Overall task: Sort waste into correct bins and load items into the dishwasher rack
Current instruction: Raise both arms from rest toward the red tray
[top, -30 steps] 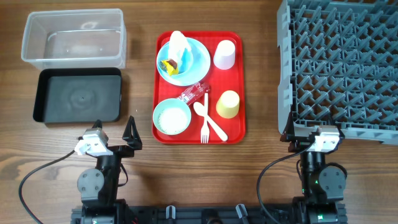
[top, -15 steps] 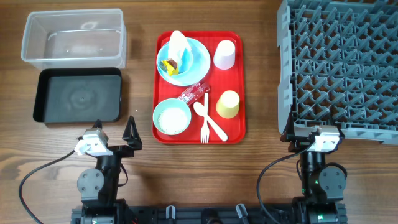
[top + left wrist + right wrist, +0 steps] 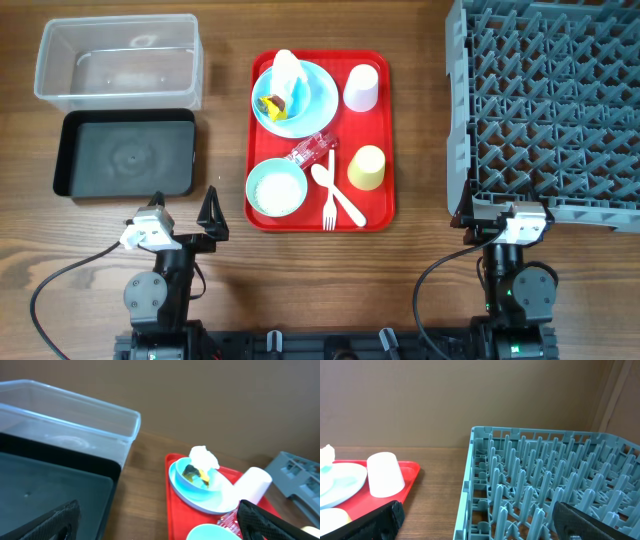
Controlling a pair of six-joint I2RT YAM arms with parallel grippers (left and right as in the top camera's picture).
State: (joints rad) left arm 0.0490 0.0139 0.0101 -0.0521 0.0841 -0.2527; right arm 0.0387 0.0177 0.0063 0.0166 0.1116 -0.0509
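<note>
On the red tray (image 3: 376, 125) a pale blue plate (image 3: 312, 92) holds a bowl with crumpled tissue (image 3: 286, 68) and yellow-dark scraps (image 3: 272, 104). A second bowl (image 3: 276, 187) holds white grains. Beside it lie the clear wrapper (image 3: 315, 150), fork (image 3: 329, 192) and spoon (image 3: 343, 200), with the pink cup (image 3: 361, 88) and yellow cup (image 3: 366, 167) further right. The clear tub (image 3: 118, 60) and black tray (image 3: 125, 155) sit left, the grey rack (image 3: 458, 120) right. My left gripper (image 3: 185, 212) (image 3: 157, 527) and right gripper (image 3: 507, 215) (image 3: 480, 525) stand open and empty near the front edge.
The left gripper's right finger is close to the red tray's front left corner. The right gripper sits just before the rack's front wall (image 3: 470, 485). Cables loop from both grippers back along the arms.
</note>
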